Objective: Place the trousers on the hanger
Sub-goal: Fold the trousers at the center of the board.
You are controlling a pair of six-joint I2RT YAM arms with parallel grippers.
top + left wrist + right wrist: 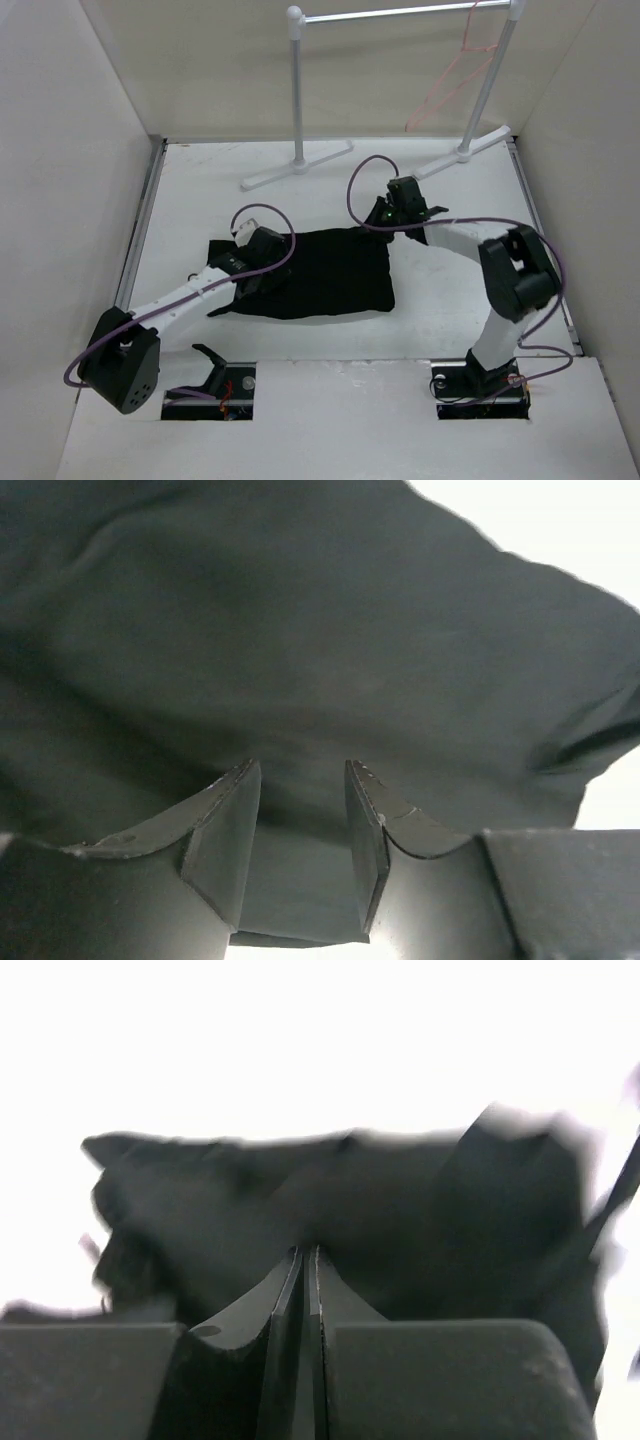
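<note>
The black trousers [335,272] lie folded in the middle of the white table. The pink-orange wire hanger [452,78] hangs from the right end of the rack's rail at the back. My left gripper [262,265] sits over the trousers' left part. In the left wrist view it [300,770] is open, with the dark fabric [330,650] under and between its fingers. My right gripper [383,214] is at the trousers' far right corner. In the right wrist view it [308,1252] is shut to a thin slit against the blurred fabric [400,1200].
A grey metal rail rack [400,12] with white joints stands at the back on two white feet [298,168]. White walls [70,150] close in the table on the left, right and back. Purple cables loop from both arms.
</note>
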